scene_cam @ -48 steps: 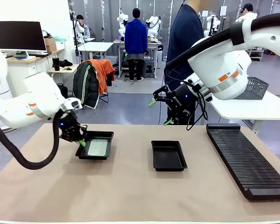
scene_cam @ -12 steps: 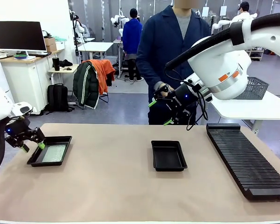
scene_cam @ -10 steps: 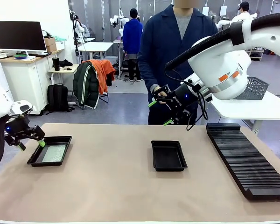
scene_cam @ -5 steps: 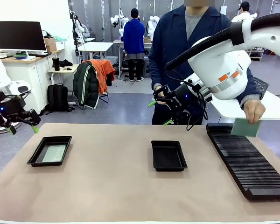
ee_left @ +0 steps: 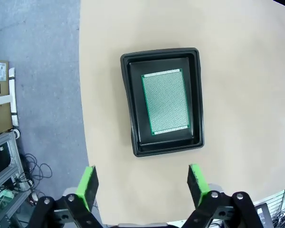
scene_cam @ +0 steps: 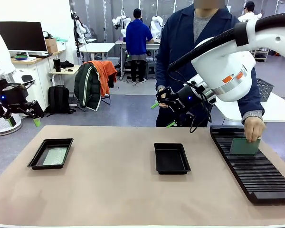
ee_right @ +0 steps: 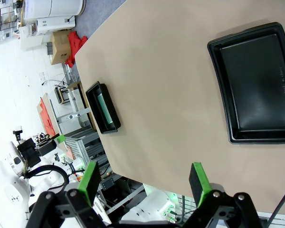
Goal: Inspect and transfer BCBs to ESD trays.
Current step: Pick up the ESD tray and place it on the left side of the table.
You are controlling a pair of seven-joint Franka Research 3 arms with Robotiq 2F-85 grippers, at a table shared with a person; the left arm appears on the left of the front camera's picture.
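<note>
Left hand [scene_cam: 23, 121] sits at the far left edge of the front frame, raised off the desk [scene_cam: 123, 194] and out past its left edge, green fingers spread wide, holding nothing. In the left wrist view the left hand [ee_left: 142, 182] shows the same wide gap at the frame bottom, looking down on the left tray [ee_left: 129, 109] in the centre. Left tray [scene_cam: 37, 160] lies at lower left of the front frame near the desk edge, with one BCB [scene_cam: 55, 156] flat on its floor; from the wrist this BCB [ee_left: 165, 101] lies centred, clear of the rim. Right hand [scene_cam: 162, 115] hangs upper centre, above the desk, fingers spread, empty. Right wrist view: right hand [ee_right: 143, 180] open at the bottom, middle tray [ee_right: 256, 80] at upper right, left tray [ee_right: 115, 124] at left centre. Middle tray [scene_cam: 171, 159] is centre frame, bare. At right, a person's hand [scene_cam: 253, 128] pinches a second BCB [scene_cam: 243, 147], standing it on the black slotted rack [scene_cam: 254, 173].
</note>
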